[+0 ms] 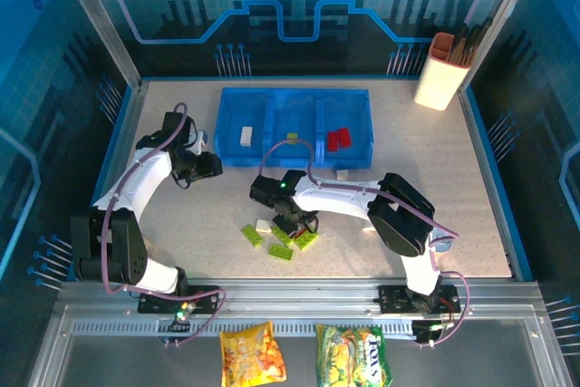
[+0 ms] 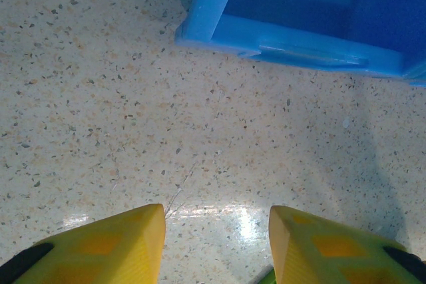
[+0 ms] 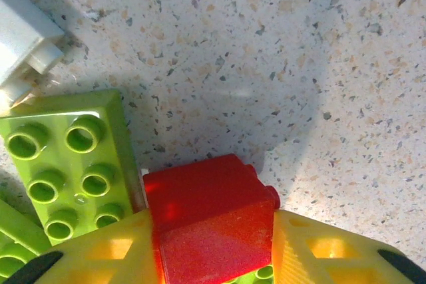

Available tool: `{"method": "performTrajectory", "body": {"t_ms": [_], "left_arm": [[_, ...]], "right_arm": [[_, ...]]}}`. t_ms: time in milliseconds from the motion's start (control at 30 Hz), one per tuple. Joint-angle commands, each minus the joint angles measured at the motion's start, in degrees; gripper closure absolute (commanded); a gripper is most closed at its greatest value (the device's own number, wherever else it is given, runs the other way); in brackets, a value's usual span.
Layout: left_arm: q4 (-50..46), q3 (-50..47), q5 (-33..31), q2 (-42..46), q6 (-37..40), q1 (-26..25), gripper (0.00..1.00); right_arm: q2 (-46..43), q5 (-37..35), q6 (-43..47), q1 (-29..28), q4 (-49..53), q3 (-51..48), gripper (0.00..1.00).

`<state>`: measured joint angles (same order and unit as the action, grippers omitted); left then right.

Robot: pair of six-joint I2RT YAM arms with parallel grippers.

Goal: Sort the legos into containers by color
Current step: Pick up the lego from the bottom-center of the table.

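Observation:
The blue three-compartment tray [image 1: 233,124] stands at the back centre. A white brick [image 1: 246,136] lies in its left bay, a lime piece [image 1: 293,137] in the middle bay and red bricks [image 1: 338,139] in the right bay. Loose lime bricks [image 1: 280,251] and a white brick [image 1: 264,225] lie in front of the tray. Among them, my right gripper [image 1: 288,222] is shut on a red brick [image 3: 210,221], beside a lime brick [image 3: 66,164] and a white one [image 3: 20,38]. My left gripper [image 2: 216,231] hangs open and empty over bare table near the tray's corner [image 2: 213,11].
A white-and-orange cup [image 1: 441,70] of utensils stands at the back right. Two snack bags [image 1: 252,353] [image 1: 353,355] lie below the table's front rail. A cream brick [image 1: 343,174] sits just in front of the tray. Blue walls enclose the table.

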<state>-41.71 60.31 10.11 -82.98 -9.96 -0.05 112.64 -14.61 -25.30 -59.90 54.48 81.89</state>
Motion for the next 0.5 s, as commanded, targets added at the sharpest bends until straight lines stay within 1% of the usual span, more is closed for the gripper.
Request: {"method": "performTrajectory", "body": {"t_ms": [0,300,467], "left_arm": [[-1.7,-0.2,-0.6,-0.1,1.5,-0.1,0.54],[-1.9,-0.1,-0.5,-0.1,1.5,-0.1,0.54],[-1.8,-0.2,-0.5,-0.1,1.5,-0.1,0.54]], "right_arm": [[0.3,-1.0,0.6,0.4,2.3,1.3,0.59],[-1.3,-3.0,1.0,1.2,3.9,2.3,0.60],[-3.1,-4.3,1.9,3.0,4.8,2.2,0.60]]}}
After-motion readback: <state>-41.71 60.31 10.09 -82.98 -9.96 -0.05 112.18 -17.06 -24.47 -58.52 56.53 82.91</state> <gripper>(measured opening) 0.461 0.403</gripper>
